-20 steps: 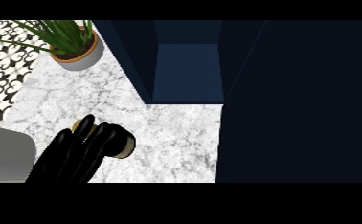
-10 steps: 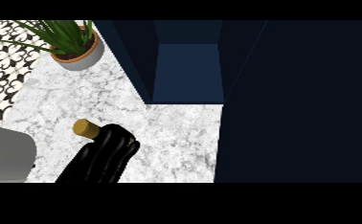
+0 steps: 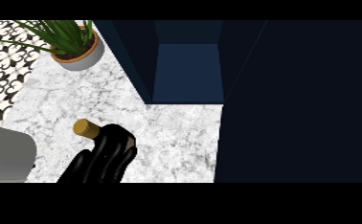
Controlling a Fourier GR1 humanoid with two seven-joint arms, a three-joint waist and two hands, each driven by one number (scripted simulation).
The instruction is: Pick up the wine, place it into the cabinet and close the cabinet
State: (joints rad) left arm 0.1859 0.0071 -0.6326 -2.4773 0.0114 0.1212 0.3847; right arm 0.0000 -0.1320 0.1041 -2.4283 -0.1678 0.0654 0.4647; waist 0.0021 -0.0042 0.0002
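Note:
A dark wine bottle with a gold cap shows at the lower left of the marble counter; its neck points up and left. My right hand comes in from the lower edge with its black fingers curled round the bottle's body, hiding most of it. The dark blue cabinet stands open just beyond, up and to the right of the bottle. Its door fills the right side. A grey forearm shows at the left edge; the left hand itself is out of view.
A potted green plant in a grey pot stands at the back left of the counter. A black-and-white patterned floor runs along the left edge. Bare marble lies between the bottle and the cabinet opening.
My right hand has shifted slightly right and closed round the bottle. The gold cap now shows up and left of the fingers.

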